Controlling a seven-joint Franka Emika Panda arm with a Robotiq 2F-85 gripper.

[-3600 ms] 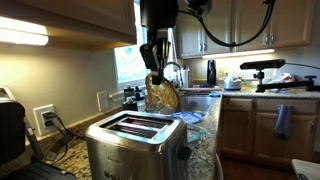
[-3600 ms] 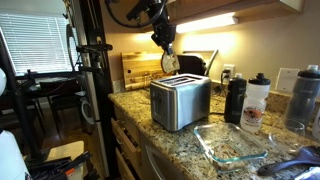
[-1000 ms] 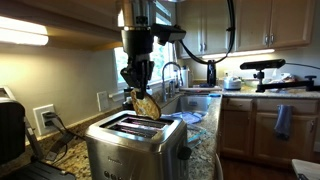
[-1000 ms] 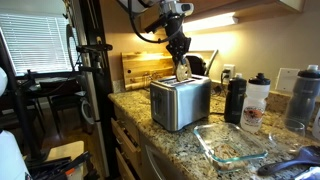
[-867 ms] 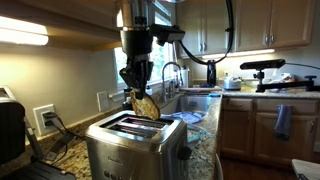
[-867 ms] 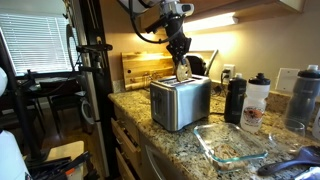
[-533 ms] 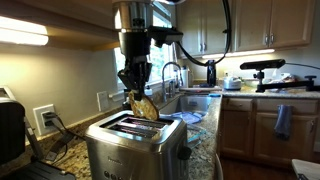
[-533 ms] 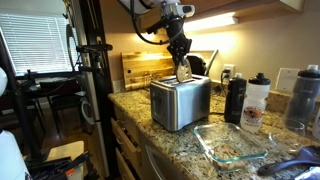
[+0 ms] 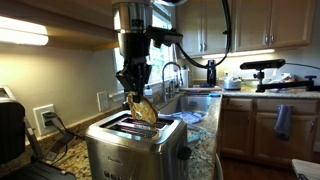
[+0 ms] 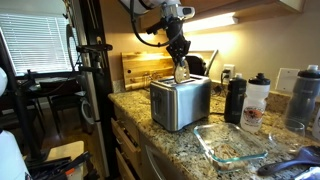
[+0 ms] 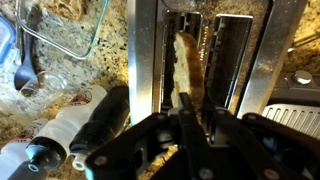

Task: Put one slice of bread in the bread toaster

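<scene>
The gripper [image 9: 133,84] hangs straight over the toaster [image 9: 135,150], fingers pinched on the top edge of the bread [image 9: 143,110], so it dangles on edge with its thin side toward a slot; in the wrist view it runs lengthwise along one slot, lower end at the mouth, though how deep I cannot tell. It leans a little, so I'd judge it could catch the rim unless lowered squarely; the bottles [image 10: 236,100] to the right stand close together.
</scene>
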